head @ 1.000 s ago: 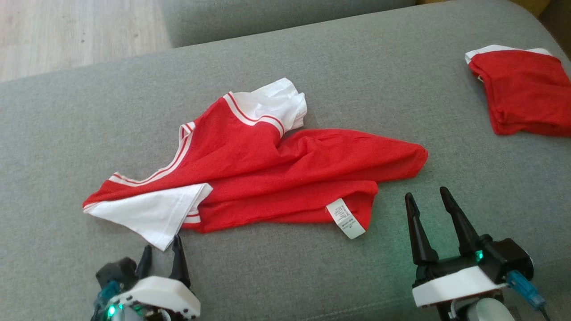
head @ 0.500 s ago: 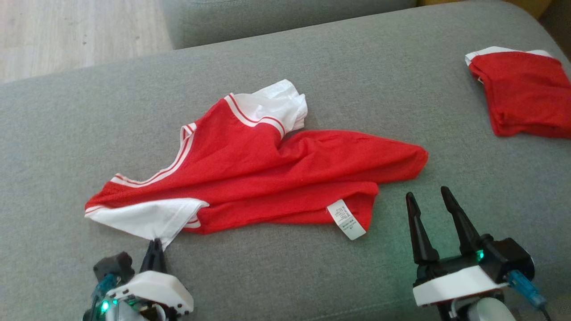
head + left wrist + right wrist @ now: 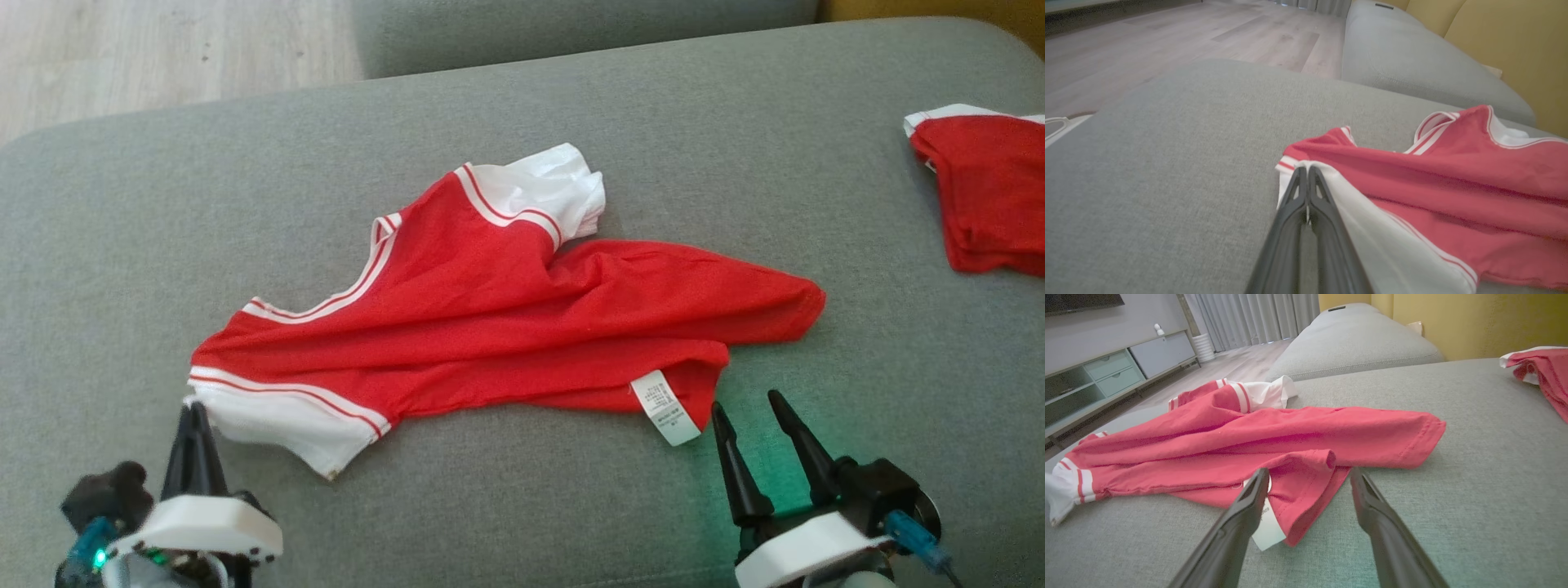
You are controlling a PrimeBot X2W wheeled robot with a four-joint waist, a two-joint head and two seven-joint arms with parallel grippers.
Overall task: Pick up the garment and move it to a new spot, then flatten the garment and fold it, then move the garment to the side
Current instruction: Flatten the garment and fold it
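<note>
The fingers of my left gripper (image 3: 194, 412) are pinched on just the edge of the white sleeve (image 3: 286, 412) of the red shirt (image 3: 506, 327) lying on the grey sofa (image 3: 735, 163), and my right gripper (image 3: 745, 402) has its fingers apart and empty, so a lift may let the shirt slip out.

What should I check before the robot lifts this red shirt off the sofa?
1. Left gripper shut on the white sleeve edge: ok.
2. Right gripper gripping the hem by the care label: not ok, jaws open.
3. Red shirt lying flat: not ok, bunched and folded over.
4. Folded garment apart from the shirt: ok.
5. How much sleeve cloth sits between the left fingers: cannot tell.
</note>
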